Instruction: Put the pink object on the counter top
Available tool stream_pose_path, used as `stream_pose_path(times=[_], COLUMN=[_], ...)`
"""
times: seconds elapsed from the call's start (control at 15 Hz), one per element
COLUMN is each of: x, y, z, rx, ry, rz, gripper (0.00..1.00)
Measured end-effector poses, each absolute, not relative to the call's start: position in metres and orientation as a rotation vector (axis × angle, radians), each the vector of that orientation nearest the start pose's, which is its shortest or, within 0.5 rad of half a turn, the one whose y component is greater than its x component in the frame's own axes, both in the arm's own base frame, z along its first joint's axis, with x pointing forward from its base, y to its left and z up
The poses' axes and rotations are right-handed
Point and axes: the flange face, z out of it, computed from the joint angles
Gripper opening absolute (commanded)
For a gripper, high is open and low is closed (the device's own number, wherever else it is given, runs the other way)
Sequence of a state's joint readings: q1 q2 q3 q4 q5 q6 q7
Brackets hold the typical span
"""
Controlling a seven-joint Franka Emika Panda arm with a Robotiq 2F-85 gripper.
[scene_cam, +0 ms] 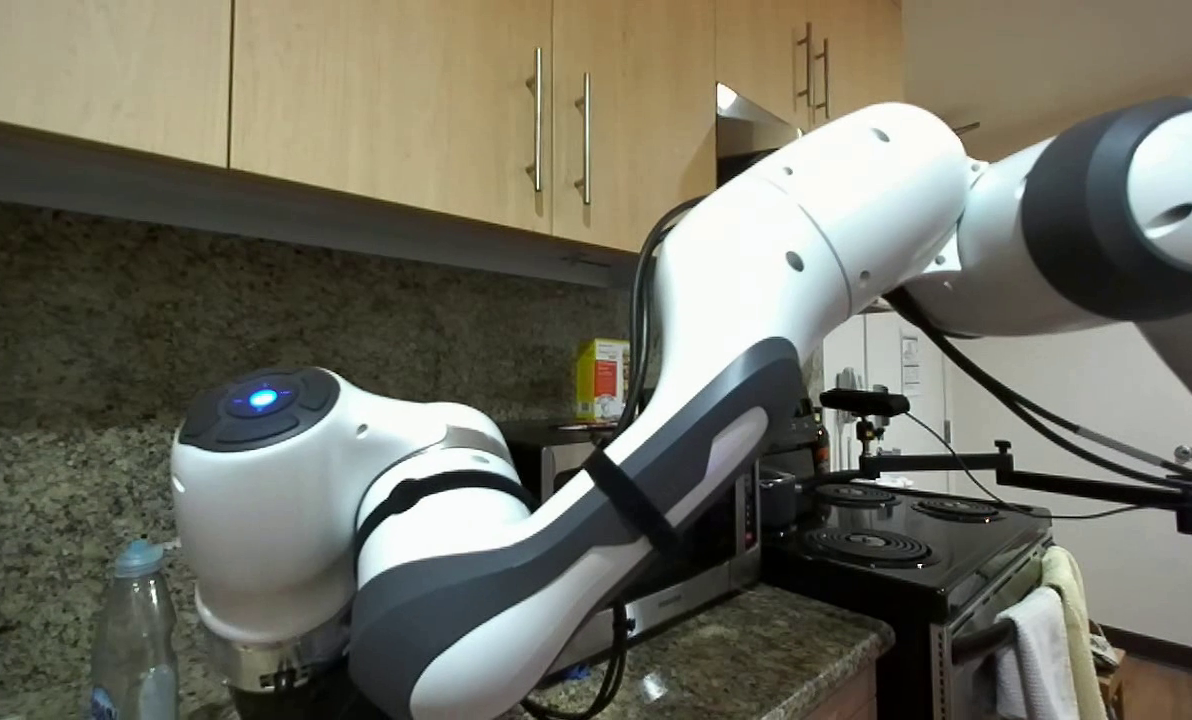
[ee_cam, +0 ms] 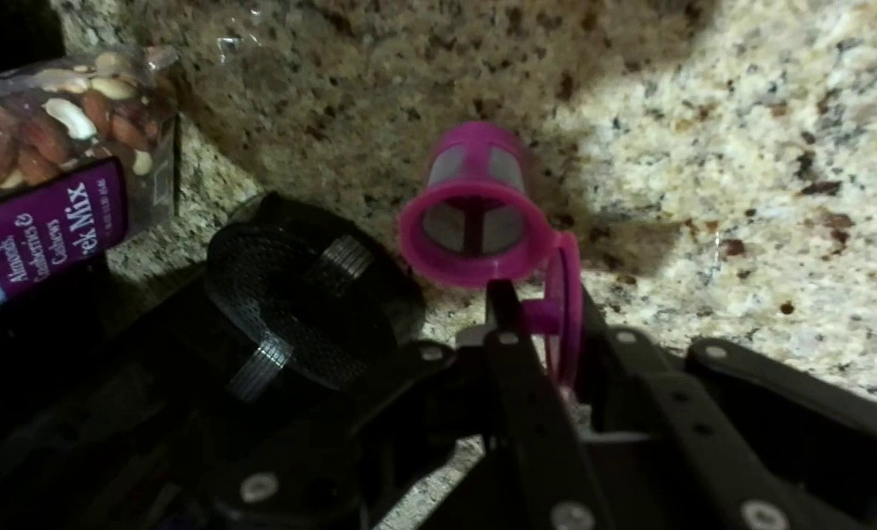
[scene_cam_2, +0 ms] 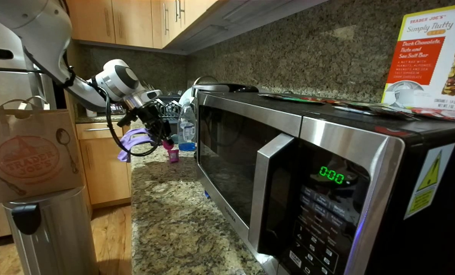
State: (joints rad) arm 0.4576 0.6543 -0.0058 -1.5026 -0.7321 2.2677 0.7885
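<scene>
Plainly, in the wrist view, we see the hand point(ee_cam: 547, 305) drawn together, its fingers point(ee_cam: 503, 305) gripping the edge-on lid point(ee_cam: 571, 316) of the pink object point(ee_cam: 475, 195), whose cup-shaped body lies just past the fingertips with the speckled worktop point(ee_cam: 740, 184) behind. In an exterior view, we find the hand point(scene_cam_2: 168, 139) angled down, the lid at its tips and the pink body point(scene_cam_2: 173, 155) just below, though we cannot tell whether it touches the worktop. In an exterior view showing the arm point(scene_cam: 736, 270) up close, the fingertips are out of sight.
</scene>
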Motion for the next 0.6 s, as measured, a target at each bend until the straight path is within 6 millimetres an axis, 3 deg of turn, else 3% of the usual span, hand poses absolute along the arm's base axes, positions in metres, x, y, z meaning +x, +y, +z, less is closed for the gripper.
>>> stream_pose_path(times=[0.6], x=[0.6563], y=[0.3104], z=[0.2901], rx=[-3.319], ry=[-0.181], rz=[-0.752], gripper=[0.1])
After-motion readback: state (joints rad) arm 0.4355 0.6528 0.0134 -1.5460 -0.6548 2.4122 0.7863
